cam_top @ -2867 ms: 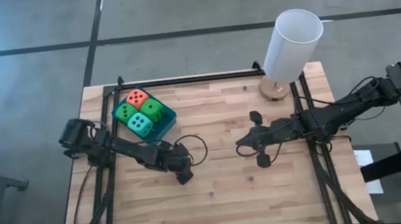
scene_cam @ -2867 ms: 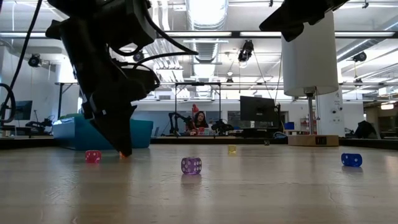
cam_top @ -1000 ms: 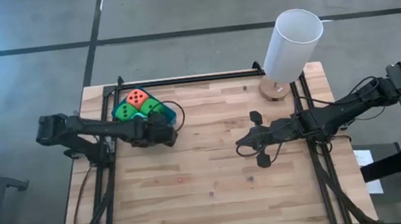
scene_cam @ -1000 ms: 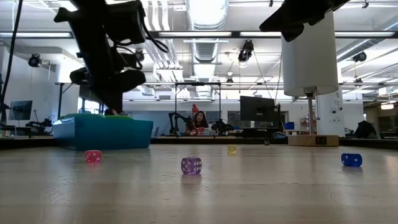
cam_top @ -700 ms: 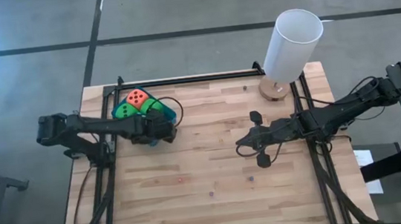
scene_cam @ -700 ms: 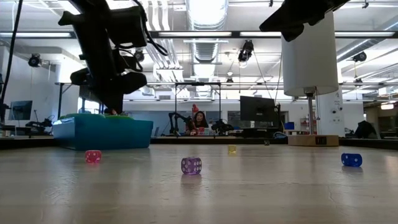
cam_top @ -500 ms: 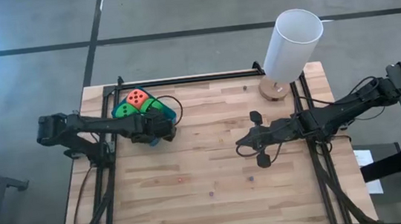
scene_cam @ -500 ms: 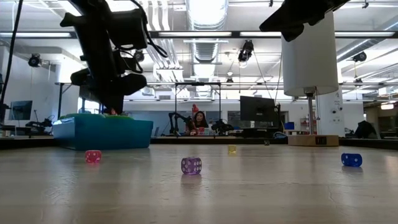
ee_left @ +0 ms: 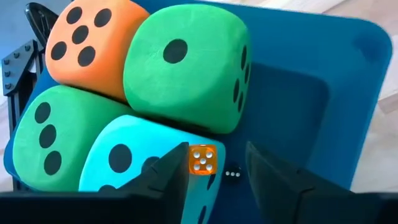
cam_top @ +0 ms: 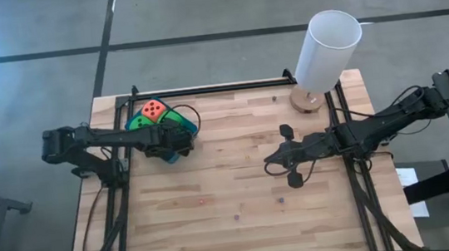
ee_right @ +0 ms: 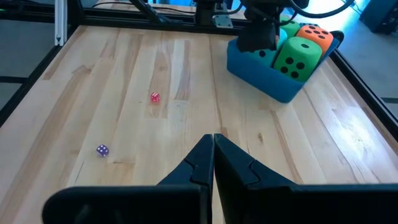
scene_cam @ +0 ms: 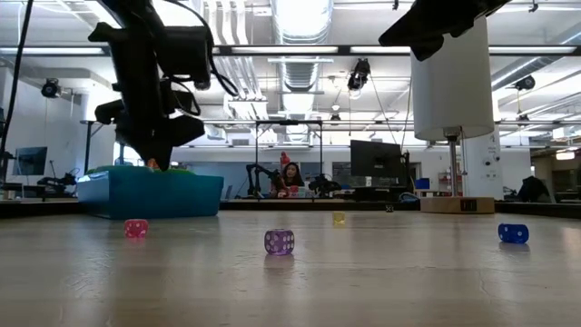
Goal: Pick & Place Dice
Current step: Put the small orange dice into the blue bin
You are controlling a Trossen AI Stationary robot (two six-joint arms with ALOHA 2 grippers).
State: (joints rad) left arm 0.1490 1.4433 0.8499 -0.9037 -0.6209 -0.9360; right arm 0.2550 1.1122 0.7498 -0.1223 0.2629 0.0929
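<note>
A blue tray point(cam_top: 190, 129) stands at the table's far left and holds large foam dice: one orange-red point(ee_left: 87, 46), two green point(ee_left: 186, 65) point(ee_left: 46, 134) and one teal point(ee_left: 121, 155). My left gripper point(ee_left: 214, 152) hangs open over the tray's near right corner point(cam_top: 175, 151). A small orange die point(ee_left: 203, 160) sits in the gap between its fingers, against the teal die's side. A tiny black die point(ee_left: 233, 174) lies on the tray floor. My right gripper point(ee_right: 213, 146) waits shut above the table's right middle point(cam_top: 268, 161). My left gripper points slanting down into the tray, its fingers wider apart than the small orange die point(ee_left: 203, 160). The die sits right beside one fingertip point(ee_left: 174, 171). I cannot tell whether that finger touches it.
Small dice lie loose on the wooden table: pink point(scene_cam: 135, 228), purple point(scene_cam: 279, 242), yellow point(scene_cam: 338, 218) and blue point(scene_cam: 513, 233). A tall white cylinder point(cam_top: 327, 48) on a wooden base stands at the far right. Black frame rails point(cam_top: 204, 89) run along the table's edges.
My left gripper has risen and gone toward the table's far edge, coming over the tray's near right corner. My right arm has kept still.
</note>
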